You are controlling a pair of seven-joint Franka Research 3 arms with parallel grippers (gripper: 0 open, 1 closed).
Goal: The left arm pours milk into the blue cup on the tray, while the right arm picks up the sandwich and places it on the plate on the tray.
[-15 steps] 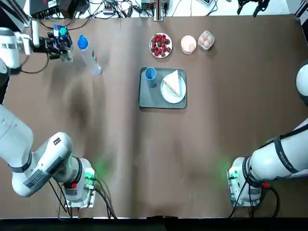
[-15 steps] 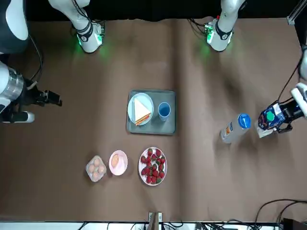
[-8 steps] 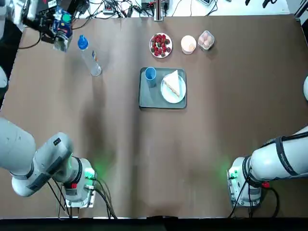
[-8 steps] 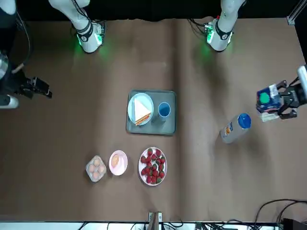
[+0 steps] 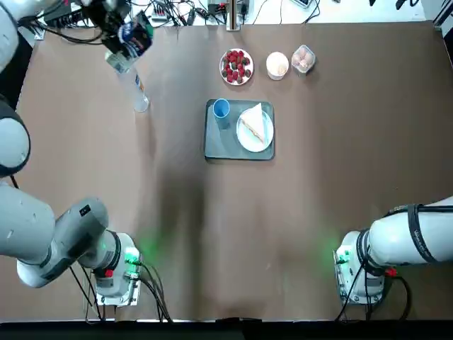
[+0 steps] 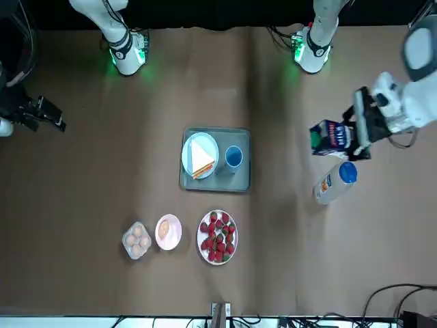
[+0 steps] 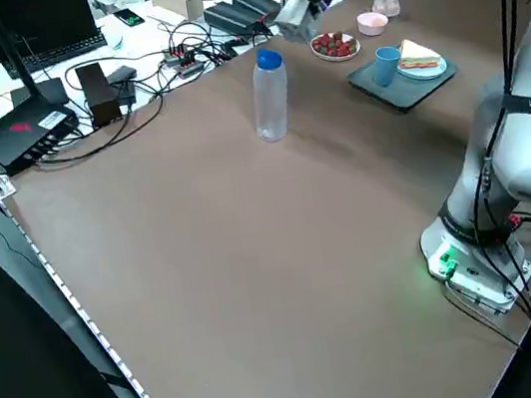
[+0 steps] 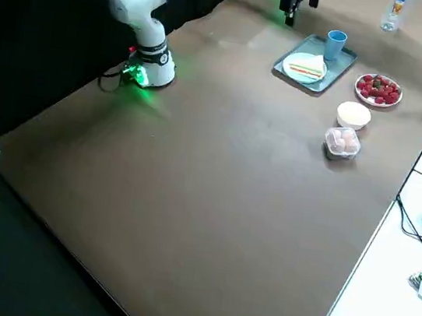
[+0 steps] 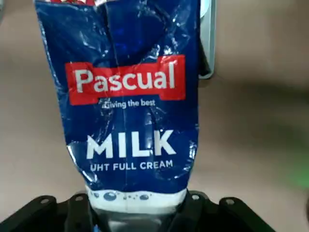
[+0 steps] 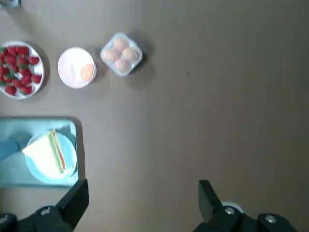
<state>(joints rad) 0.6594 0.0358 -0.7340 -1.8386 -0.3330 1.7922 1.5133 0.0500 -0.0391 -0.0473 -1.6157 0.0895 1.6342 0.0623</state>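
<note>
On the tray (image 5: 212, 150), the sandwich (image 5: 254, 127) already sits on the plate (image 5: 266, 144) by the blue cup (image 5: 221, 112), the right gripper (image 10: 144, 198) waits wide apart off beside it, and the left gripper (image 6: 354, 139) grips the milk (image 6: 330, 138) near the bottle (image 6: 333, 184), so it likely must reach the cup and tip.

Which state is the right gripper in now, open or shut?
Open: in the right wrist view, the right gripper's two fingers stand wide apart, with only bare tabletop showing between them.
</note>
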